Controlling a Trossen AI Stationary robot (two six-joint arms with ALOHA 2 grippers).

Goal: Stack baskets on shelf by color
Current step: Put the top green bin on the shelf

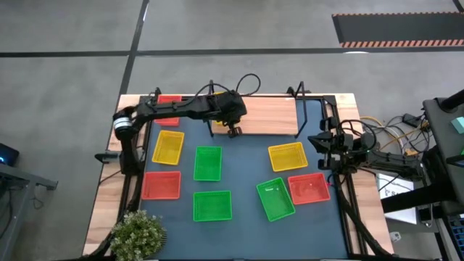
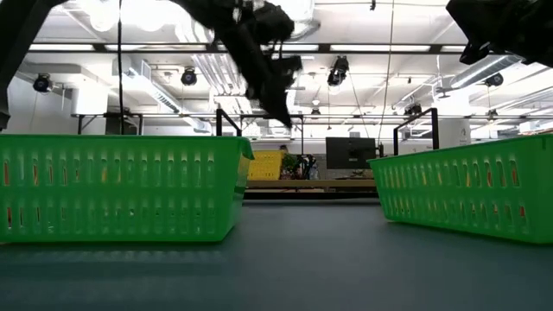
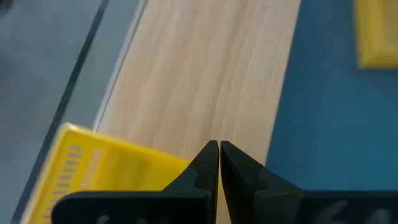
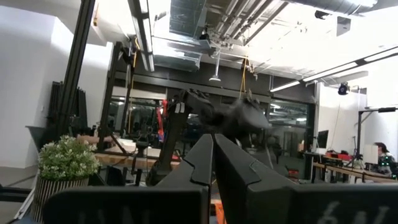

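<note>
My left gripper (image 1: 233, 133) (image 3: 218, 146) is shut and empty, and hangs above the near edge of the wooden shelf (image 1: 270, 116) (image 3: 205, 74). A yellow basket (image 1: 219, 121) (image 3: 106, 171) rests on the shelf beside it, partly under the arm. A red basket (image 1: 169, 100) lies on the tabletop, left of the shelf. On the blue tabletop lie two yellow baskets (image 1: 168, 147) (image 1: 288, 156), three green ones (image 1: 208, 163) (image 1: 212, 205) (image 1: 275, 199) and three red ones (image 1: 161, 185) (image 1: 309, 188) in all. My right gripper (image 1: 320, 142) (image 4: 213, 143) waits shut at the table's right edge.
Black metal posts (image 1: 303, 93) stand at the shelf's ends. A potted plant (image 1: 138, 232) sits at the table's near left corner. Cables hang by the right arm's base (image 1: 384, 145). Bare blue tabletop (image 1: 246, 156) shows between the baskets in the middle.
</note>
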